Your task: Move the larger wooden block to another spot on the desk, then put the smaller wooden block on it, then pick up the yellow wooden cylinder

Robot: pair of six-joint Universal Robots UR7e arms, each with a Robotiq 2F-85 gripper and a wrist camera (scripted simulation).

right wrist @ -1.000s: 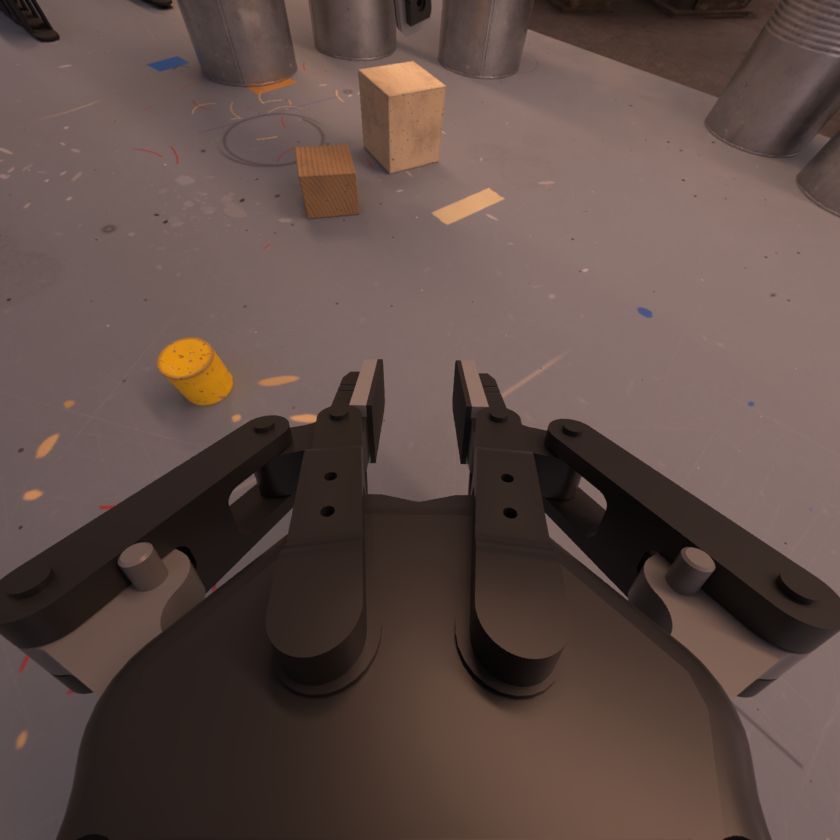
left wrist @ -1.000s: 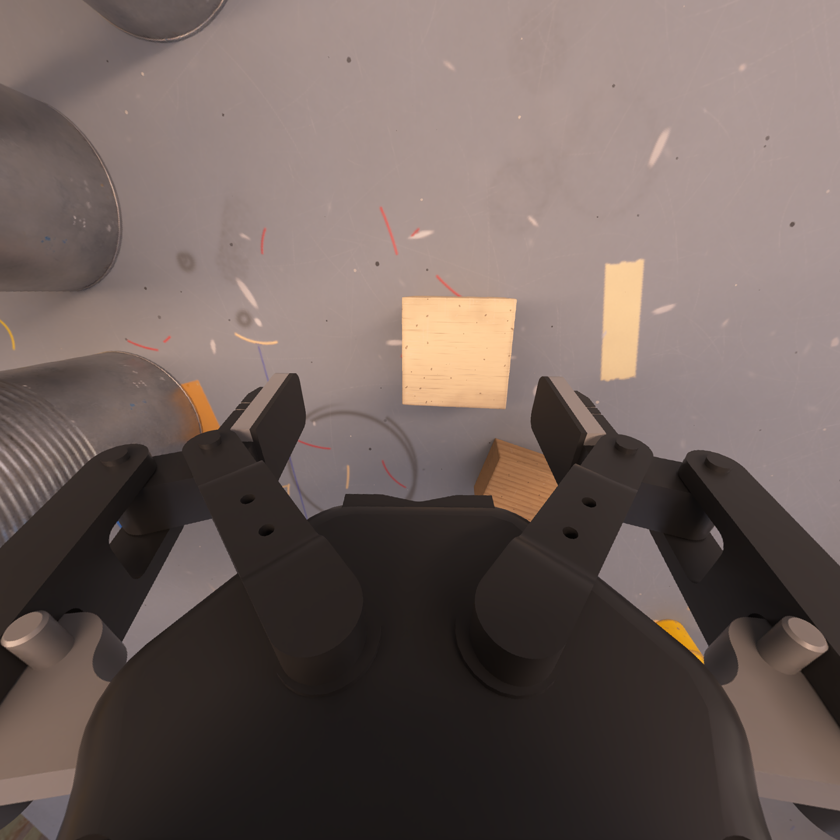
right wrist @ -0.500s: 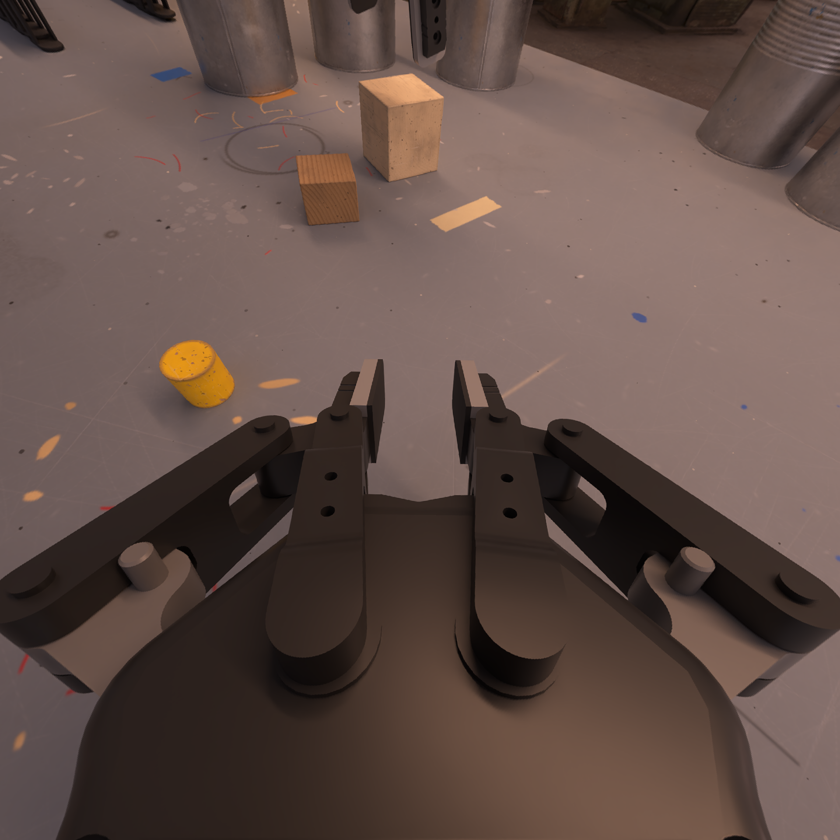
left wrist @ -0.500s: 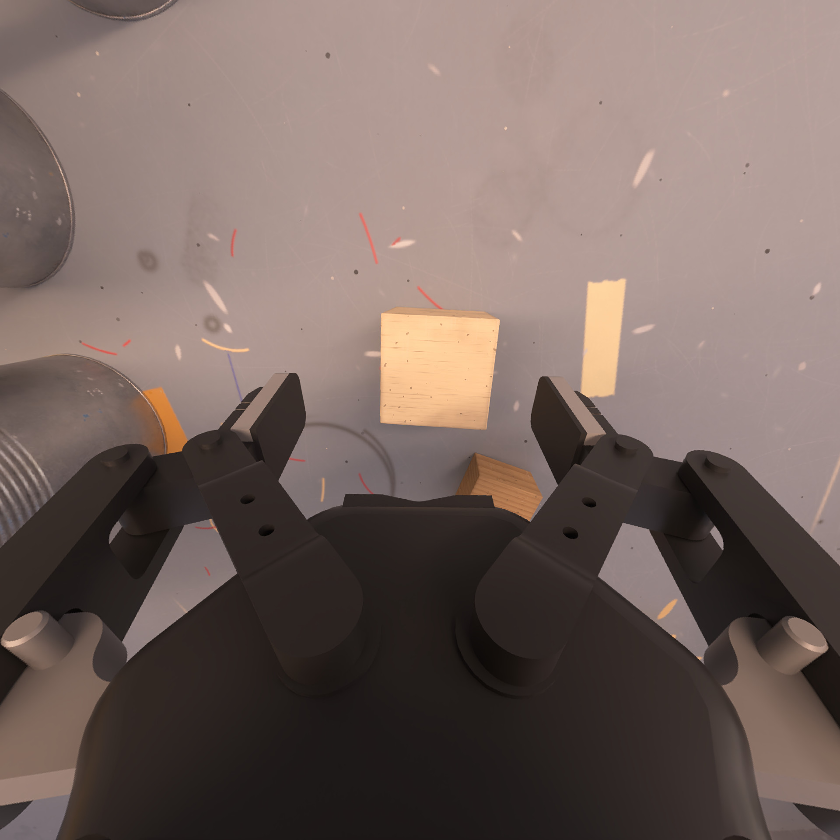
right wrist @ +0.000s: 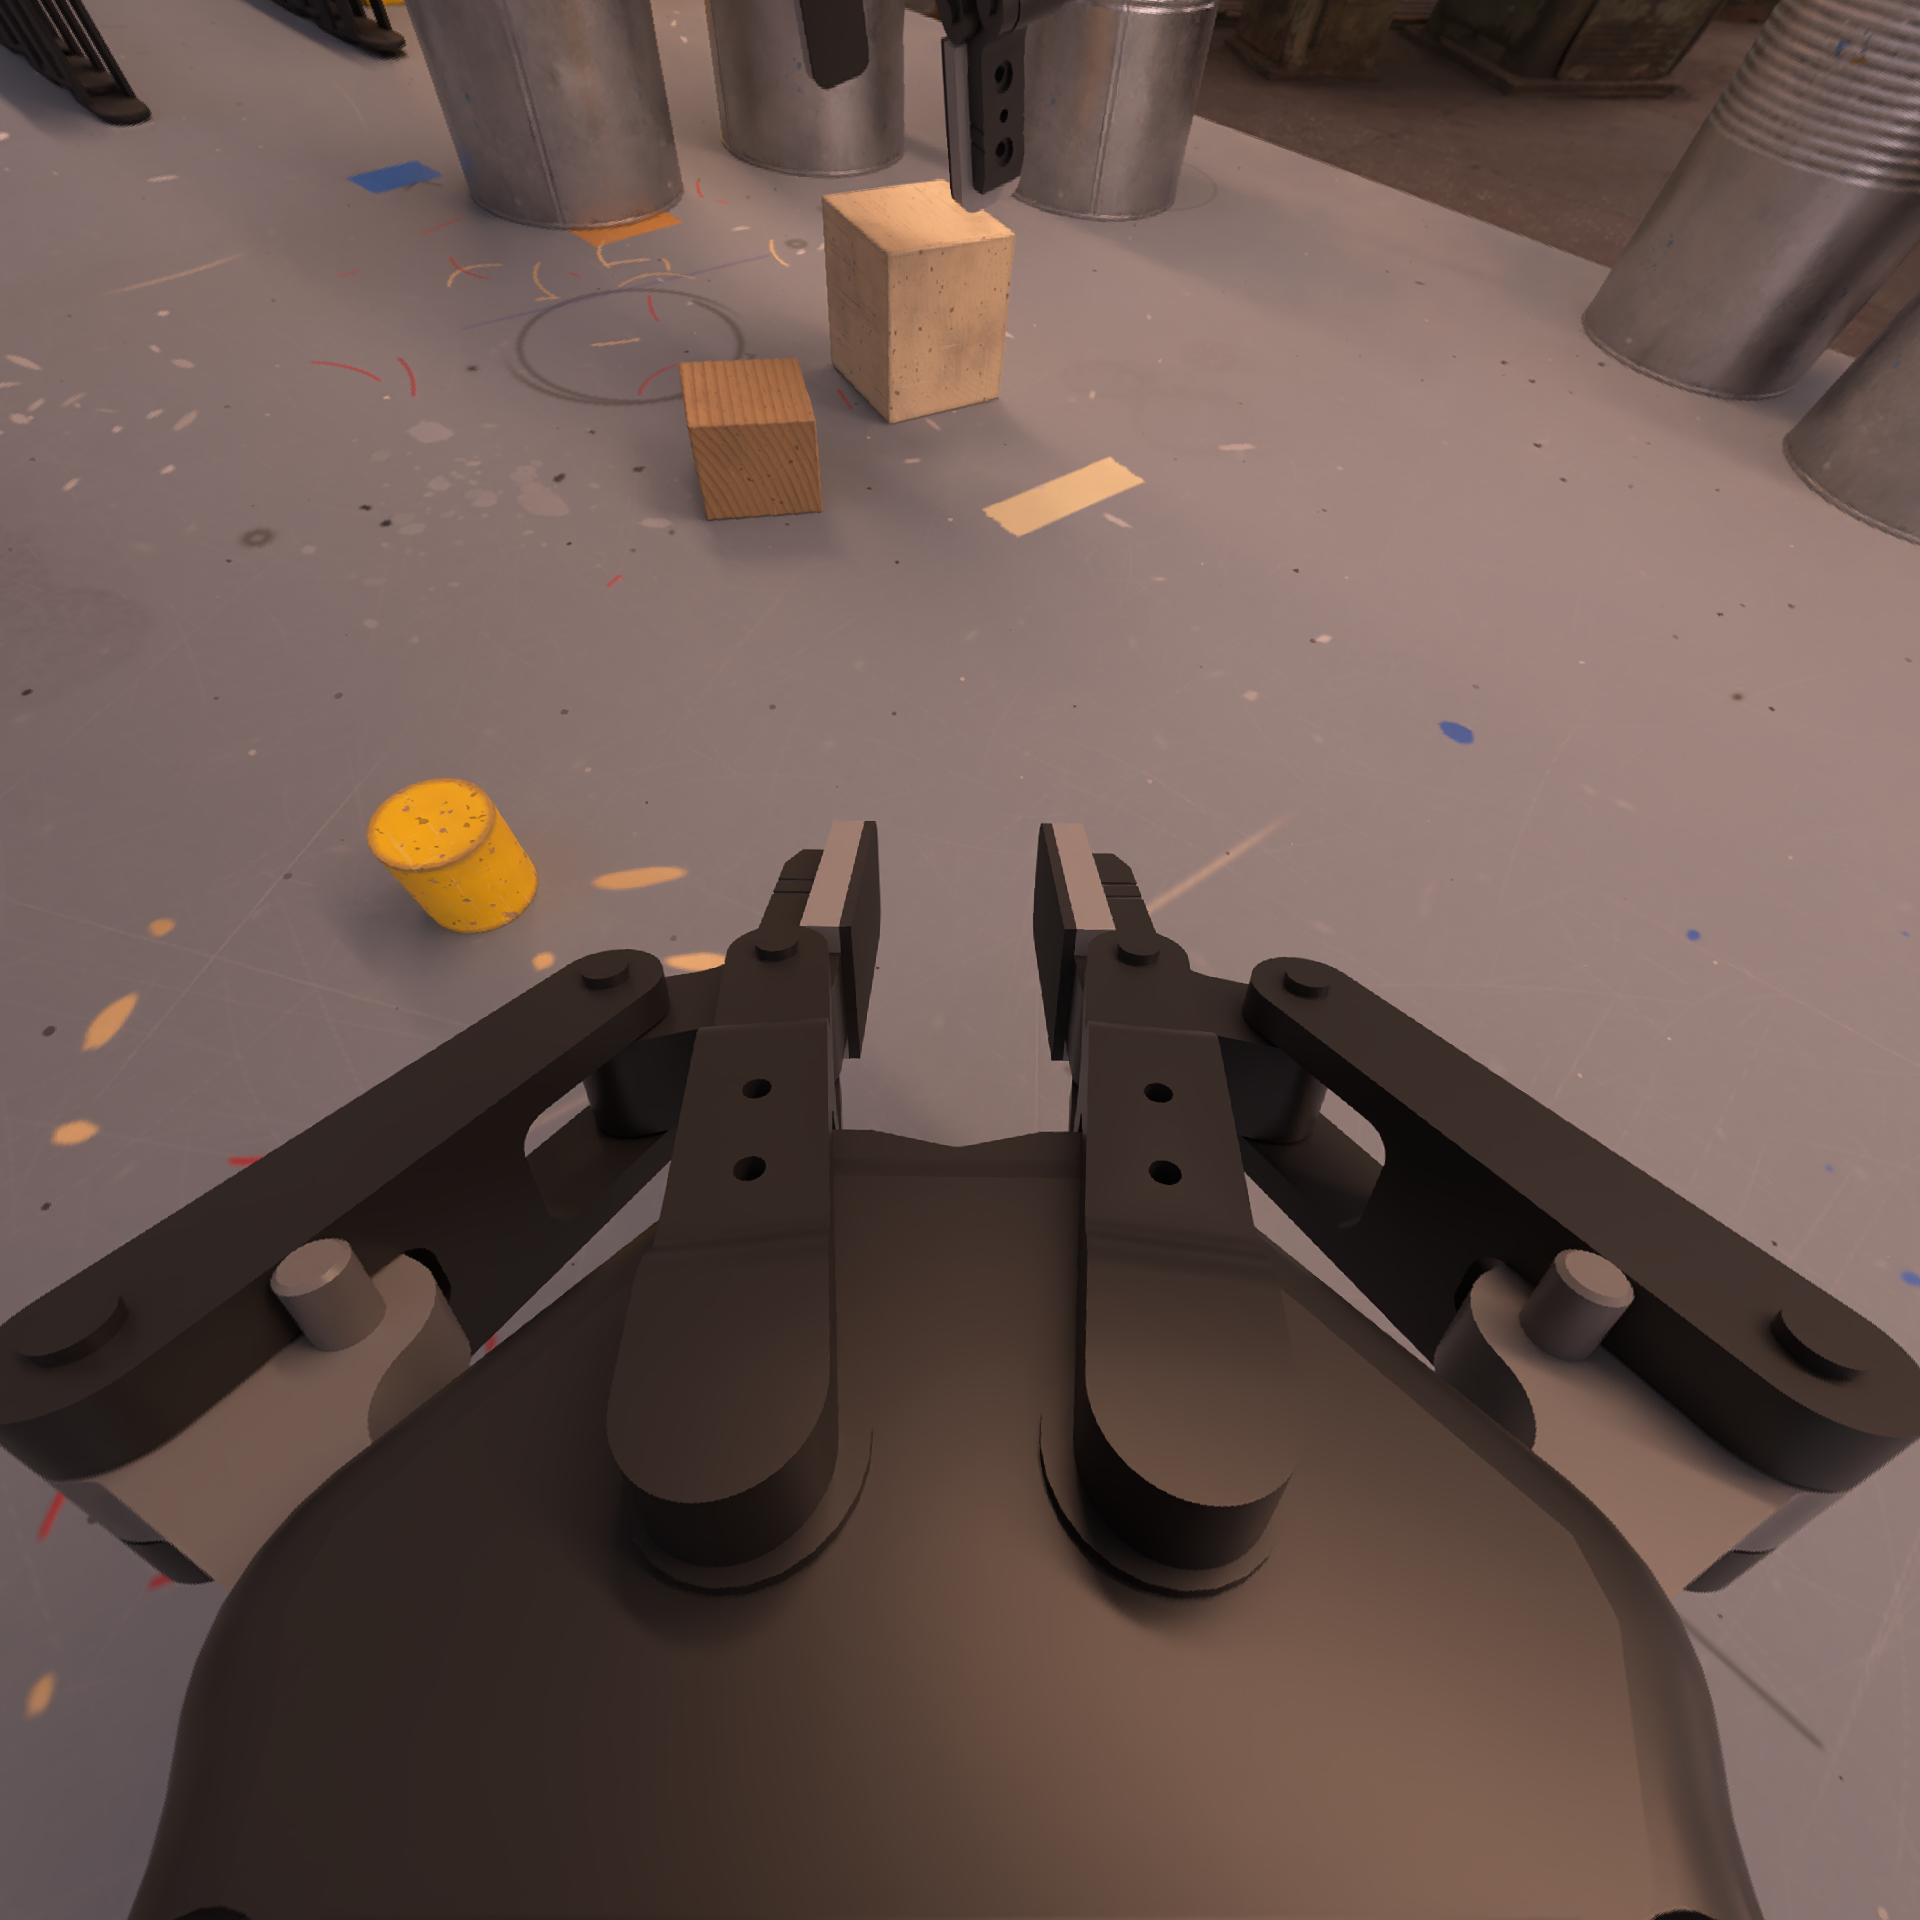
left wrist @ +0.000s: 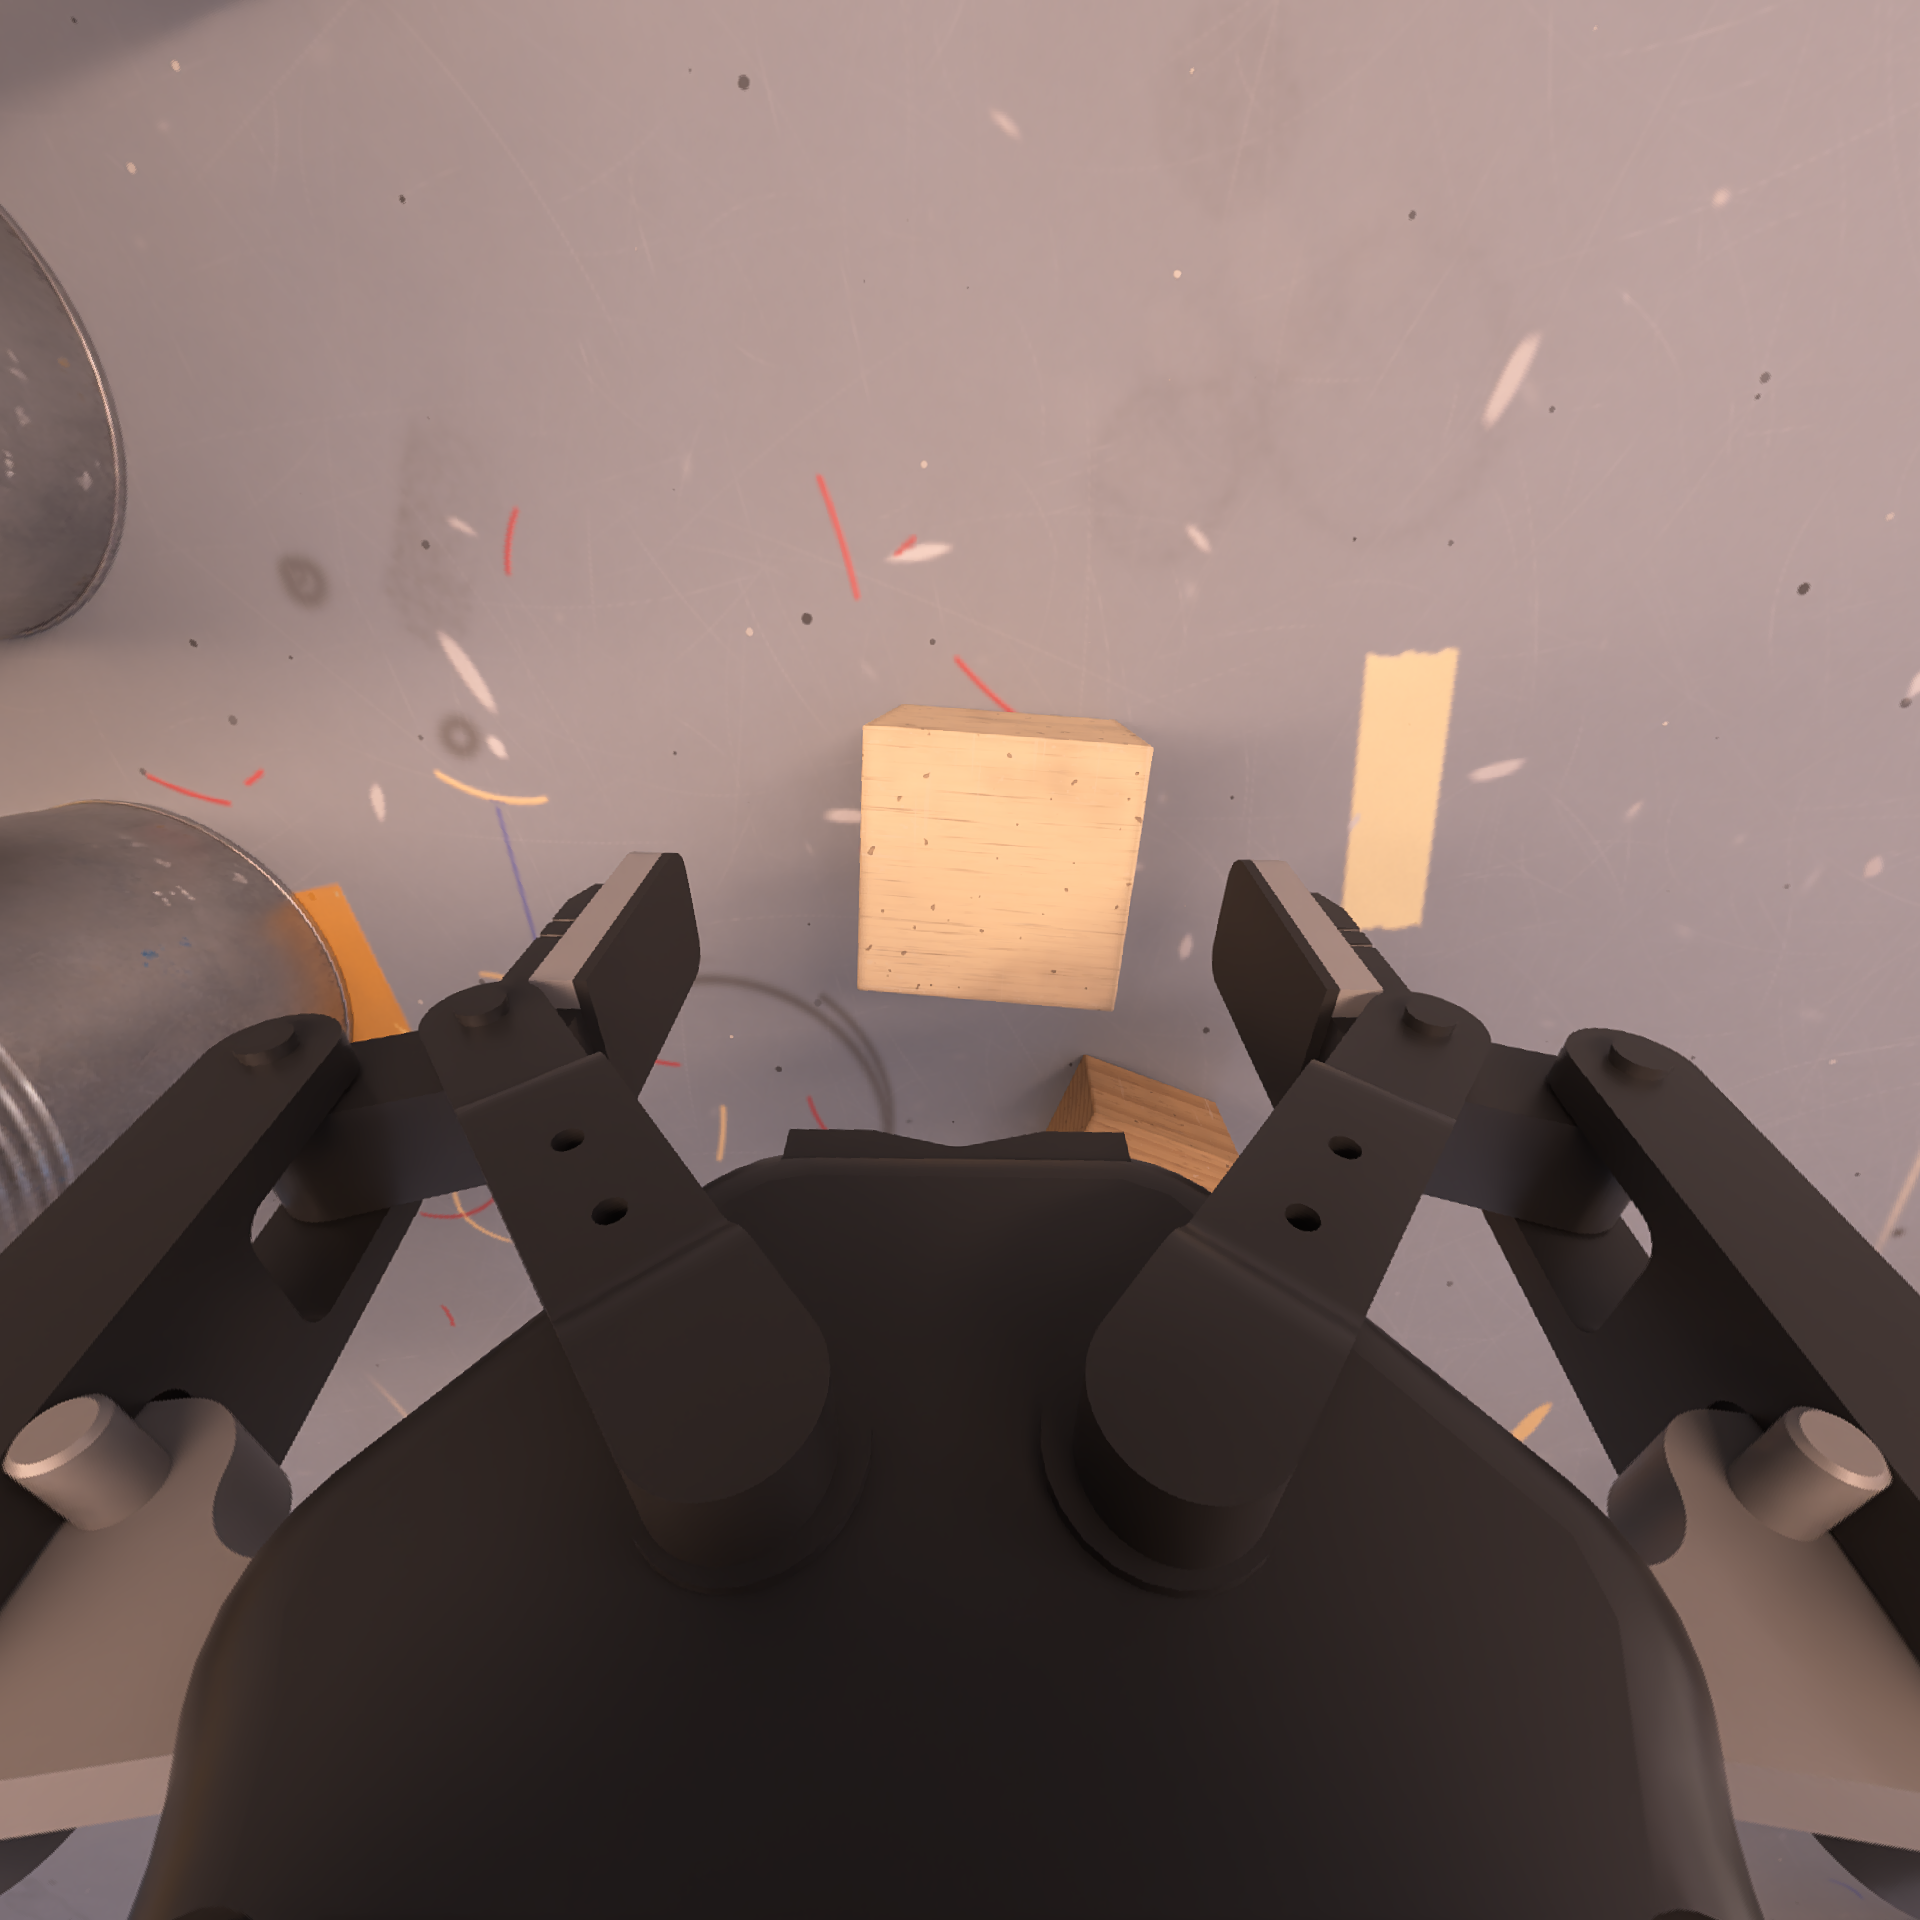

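Note:
The larger pale wooden block (left wrist: 997, 862) stands on the grey desk, between and just beyond my open left gripper's (left wrist: 956, 935) fingertips. The smaller brown block (left wrist: 1143, 1127) lies close in front of it, partly hidden by the gripper body. In the right wrist view the pale block (right wrist: 920, 296) stands far ahead, the left gripper's fingers (right wrist: 982, 114) hanging just above it. The brown block (right wrist: 750, 436) sits to its near left. The yellow cylinder (right wrist: 454, 854) stands upright, left of my right gripper (right wrist: 956, 894), which is part open, empty, above the desk.
Metal cans (right wrist: 566, 104) stand in a row behind the blocks, more at the far right (right wrist: 1756, 239); two show at the left in the left wrist view (left wrist: 125, 997). A tan tape strip (right wrist: 1062, 496) lies right of the blocks. The desk edge runs at the far right.
The left gripper has come down and forward over the larger block, its fingers now showing above it in the right wrist view. The right gripper has barely moved.

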